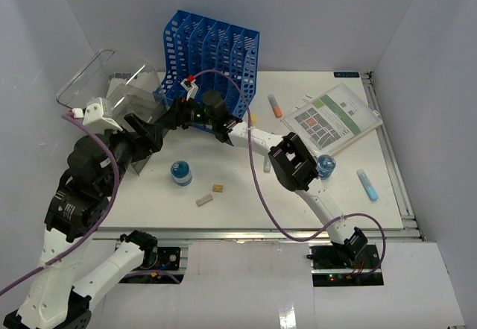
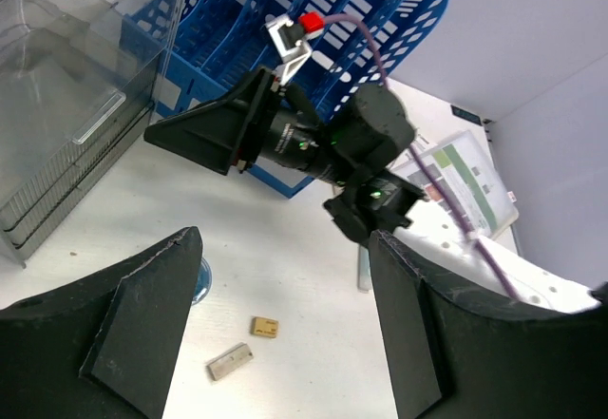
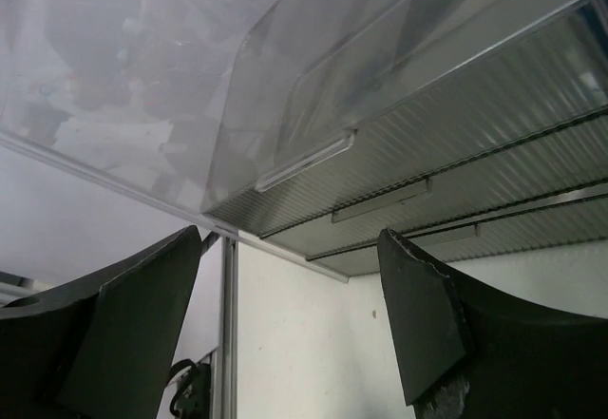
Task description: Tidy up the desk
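Crowded arms: right gripper (image 3: pixel 290 238) apart, facing clear drawers (image 3: pixel 399 153); left gripper (image 2: pixel 285 238) apart too (both empty). Could collide, or shove drawers across desk (image 2: pixel 294 276).

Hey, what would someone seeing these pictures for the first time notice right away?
The tall blue file rack at the far edge of the desk stands out first, with a clear plastic drawer unit to its left. The left arm and right arm both reach toward that corner, jaws open and empty.
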Action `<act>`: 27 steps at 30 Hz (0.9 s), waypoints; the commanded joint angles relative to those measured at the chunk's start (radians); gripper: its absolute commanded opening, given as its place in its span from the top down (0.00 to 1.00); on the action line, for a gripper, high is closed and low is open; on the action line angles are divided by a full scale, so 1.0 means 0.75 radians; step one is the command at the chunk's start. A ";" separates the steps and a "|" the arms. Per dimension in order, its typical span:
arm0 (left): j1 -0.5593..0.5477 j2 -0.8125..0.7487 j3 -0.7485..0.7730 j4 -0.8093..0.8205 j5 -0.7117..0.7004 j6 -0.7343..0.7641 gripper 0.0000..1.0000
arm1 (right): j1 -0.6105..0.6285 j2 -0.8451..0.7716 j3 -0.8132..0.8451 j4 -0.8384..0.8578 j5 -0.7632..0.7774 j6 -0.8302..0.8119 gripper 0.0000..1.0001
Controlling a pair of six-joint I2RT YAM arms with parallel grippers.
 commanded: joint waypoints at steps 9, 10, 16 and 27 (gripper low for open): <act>-0.003 -0.038 -0.033 0.022 0.030 0.004 0.18 | 0.040 0.126 0.244 0.123 0.229 0.050 0.25; -0.003 -0.037 -0.031 0.023 0.030 0.007 0.18 | 0.043 0.132 0.255 0.121 0.244 0.055 0.27; -0.003 -0.035 -0.039 0.028 0.034 0.010 0.18 | 0.057 0.167 0.308 0.098 0.309 0.085 0.33; -0.003 -0.049 -0.034 0.012 0.038 0.010 0.18 | 0.085 0.175 0.300 0.080 0.338 0.092 0.36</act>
